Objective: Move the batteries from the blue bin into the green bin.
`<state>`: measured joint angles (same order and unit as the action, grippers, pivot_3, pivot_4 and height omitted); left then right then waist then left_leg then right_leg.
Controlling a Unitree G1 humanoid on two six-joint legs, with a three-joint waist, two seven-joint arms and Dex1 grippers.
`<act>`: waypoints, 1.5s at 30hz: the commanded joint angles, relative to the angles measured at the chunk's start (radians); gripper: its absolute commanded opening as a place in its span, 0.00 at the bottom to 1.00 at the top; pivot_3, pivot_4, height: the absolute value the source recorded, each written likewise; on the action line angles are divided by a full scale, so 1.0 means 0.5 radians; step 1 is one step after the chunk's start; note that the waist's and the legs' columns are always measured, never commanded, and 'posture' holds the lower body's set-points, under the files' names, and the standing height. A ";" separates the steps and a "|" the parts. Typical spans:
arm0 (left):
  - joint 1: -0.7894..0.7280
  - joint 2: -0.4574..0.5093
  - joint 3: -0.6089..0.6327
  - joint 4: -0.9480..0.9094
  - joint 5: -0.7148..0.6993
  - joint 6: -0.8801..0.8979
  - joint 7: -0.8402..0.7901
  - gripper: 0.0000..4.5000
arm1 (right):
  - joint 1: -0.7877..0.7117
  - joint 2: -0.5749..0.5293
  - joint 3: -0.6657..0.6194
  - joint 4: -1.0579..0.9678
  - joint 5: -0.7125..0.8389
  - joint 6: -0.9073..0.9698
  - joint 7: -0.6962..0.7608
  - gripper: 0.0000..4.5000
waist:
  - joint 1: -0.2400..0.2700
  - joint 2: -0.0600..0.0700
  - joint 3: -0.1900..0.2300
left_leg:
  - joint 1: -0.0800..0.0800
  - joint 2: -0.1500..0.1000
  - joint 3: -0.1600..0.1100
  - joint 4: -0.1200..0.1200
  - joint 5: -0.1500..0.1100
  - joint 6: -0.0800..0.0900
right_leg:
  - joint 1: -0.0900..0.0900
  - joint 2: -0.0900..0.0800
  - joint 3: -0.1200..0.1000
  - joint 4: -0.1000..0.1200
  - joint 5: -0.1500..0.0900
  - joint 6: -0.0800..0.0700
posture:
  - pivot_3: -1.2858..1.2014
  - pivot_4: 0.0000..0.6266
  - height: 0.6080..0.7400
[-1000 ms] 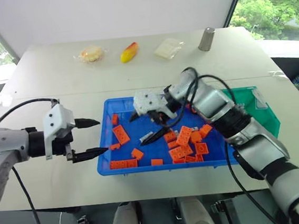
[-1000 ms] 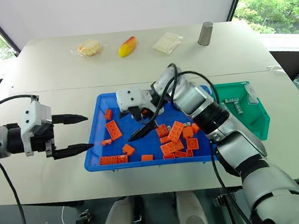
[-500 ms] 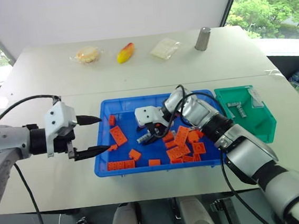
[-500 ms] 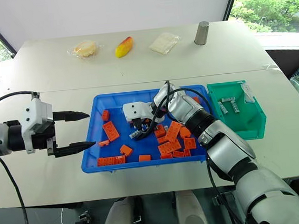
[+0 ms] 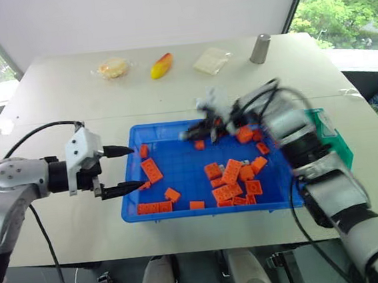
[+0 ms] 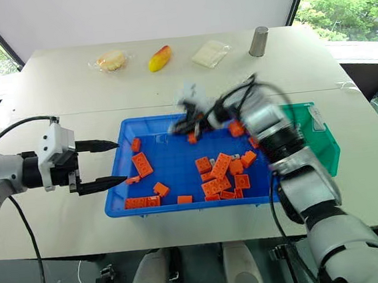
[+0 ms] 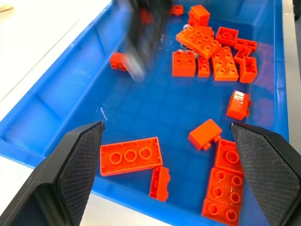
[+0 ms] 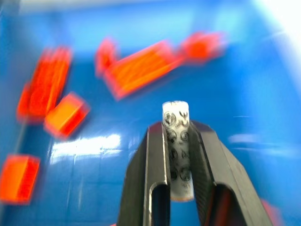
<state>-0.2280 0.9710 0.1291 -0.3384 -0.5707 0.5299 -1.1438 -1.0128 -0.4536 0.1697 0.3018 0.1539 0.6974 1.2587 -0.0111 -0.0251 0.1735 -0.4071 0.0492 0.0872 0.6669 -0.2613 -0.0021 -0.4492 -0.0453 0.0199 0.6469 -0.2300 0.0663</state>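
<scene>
The blue bin [image 5: 132,215] lies at the table's front middle, strewn with orange bricks [image 5: 233,177]. My right gripper [image 8: 176,127] is shut on a battery [image 8: 177,150], a pale cylinder standing up between the two fingers. From the head it shows as a blur [image 6: 186,123] raised above the bin's far edge. The green bin [image 6: 326,143] stands against the blue bin's right side, partly behind my right arm. My left gripper [image 5: 132,167] hangs open at the blue bin's left rim with nothing between its fingers [image 7: 77,160].
A grey metal cup [image 5: 260,49], a yellow-red fruit [image 5: 162,66] and two wrapped food packets [image 5: 115,68] [image 5: 212,60] line the far side of the table. Black cables loop around my right forearm [image 5: 288,125].
My right gripper closed on a battery among the bricks and swung it toward the bin's far edge. My left gripper has stayed at the left rim.
</scene>
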 commanded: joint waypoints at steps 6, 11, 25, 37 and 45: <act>-0.187 -0.077 -0.094 0.126 0.093 -0.132 -0.041 1.00 | 0.244 -0.753 -0.543 -0.150 0.182 0.319 -0.120 0.02 | -0.001 0.000 0.001 | -0.002 -0.002 -0.001 -0.002 0.000 0.001 | 0.001 -0.002 -0.002 -0.008 -0.001 -0.001 | 0.52 0.24 1.00; -0.352 -0.173 -0.074 0.183 -0.015 -0.062 -0.023 1.00 | 0.601 -1.086 -0.706 -0.168 0.208 0.310 -0.150 0.02 | -0.014 0.001 0.001 | -0.002 -0.002 -0.002 -0.003 -0.001 0.002 | 0.001 0.000 -0.001 -0.008 0.000 0.000 | 0.52 0.24 1.00; -0.488 -0.229 -0.128 0.221 -0.002 -0.033 -0.017 1.00 | 0.682 -1.124 -0.657 -0.363 0.410 0.270 -0.146 0.89 | -0.062 0.002 0.002 | 0.001 0.000 -0.004 -0.002 -0.001 0.002 | 0.001 0.005 0.003 -0.003 0.001 0.008 | 0.52 0.24 1.00; -0.445 -0.222 -0.154 0.137 -0.001 -0.003 -0.009 1.00 | 0.696 -0.820 -0.113 -1.051 0.435 0.435 -0.339 0.95 | -0.014 0.001 0.002 | -0.003 -0.001 -0.007 -0.002 -0.001 0.002 | 0.000 0.002 -0.002 -0.004 0.000 0.008 | 0.52 0.24 1.00; -0.397 -0.207 -0.135 0.091 0.005 0.009 0.004 1.00 | 0.963 -0.771 0.045 -1.344 0.427 0.565 -0.555 0.95 | -0.003 0.000 0.002 | -0.004 -0.003 -0.006 0.000 -0.001 0.002 | 0.003 -0.001 -0.001 -0.008 -0.003 0.004 | 0.52 0.24 1.00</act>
<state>-0.4271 0.8531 0.0303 -0.2606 -0.5613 0.5369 -1.1466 -0.5243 -0.8355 0.2147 -0.3125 0.3578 0.9620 1.0033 -0.0127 -0.0252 0.1742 -0.4088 0.0475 0.0840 0.6671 -0.2617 -0.0010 -0.4478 -0.0457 0.0194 0.6430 -0.2314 0.0682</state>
